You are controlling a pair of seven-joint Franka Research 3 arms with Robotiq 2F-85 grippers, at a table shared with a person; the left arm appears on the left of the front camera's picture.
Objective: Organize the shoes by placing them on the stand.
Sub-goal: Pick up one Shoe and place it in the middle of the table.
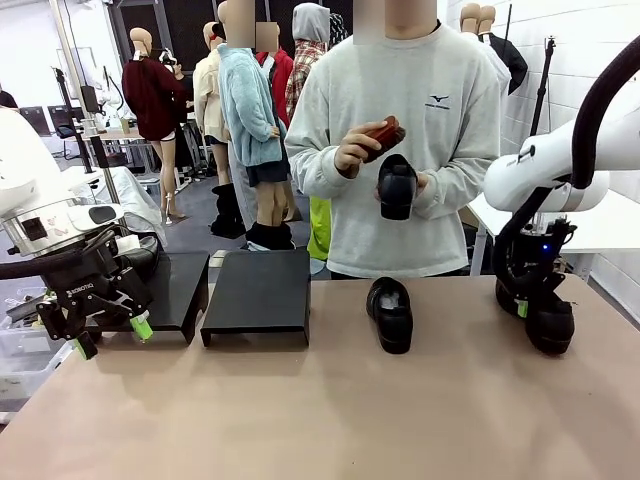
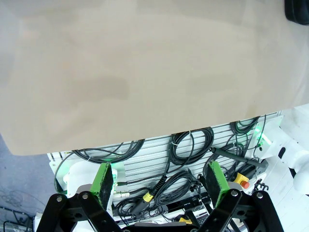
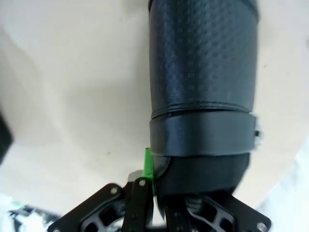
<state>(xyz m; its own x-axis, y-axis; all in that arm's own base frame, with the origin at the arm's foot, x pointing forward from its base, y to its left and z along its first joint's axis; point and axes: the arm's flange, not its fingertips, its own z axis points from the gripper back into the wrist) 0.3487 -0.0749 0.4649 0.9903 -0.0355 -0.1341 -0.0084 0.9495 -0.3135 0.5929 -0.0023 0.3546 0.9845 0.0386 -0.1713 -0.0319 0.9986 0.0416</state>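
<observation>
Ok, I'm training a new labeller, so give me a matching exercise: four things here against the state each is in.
Things:
1 left claw
2 right claw
3 middle shoe
4 far shoe

States:
A held up in the person's hand
B shut on the right-side shoe
C open, nothing in it
D lying free on the table

Pairs: 1-C, 2-B, 3-D, 4-A

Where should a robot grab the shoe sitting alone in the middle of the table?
Probably the rim at the heel of the shoe, coming straight down from above. It stands upright on its sole with the opening facing up, so that thin wall can be pinched, inside and outside.
</observation>
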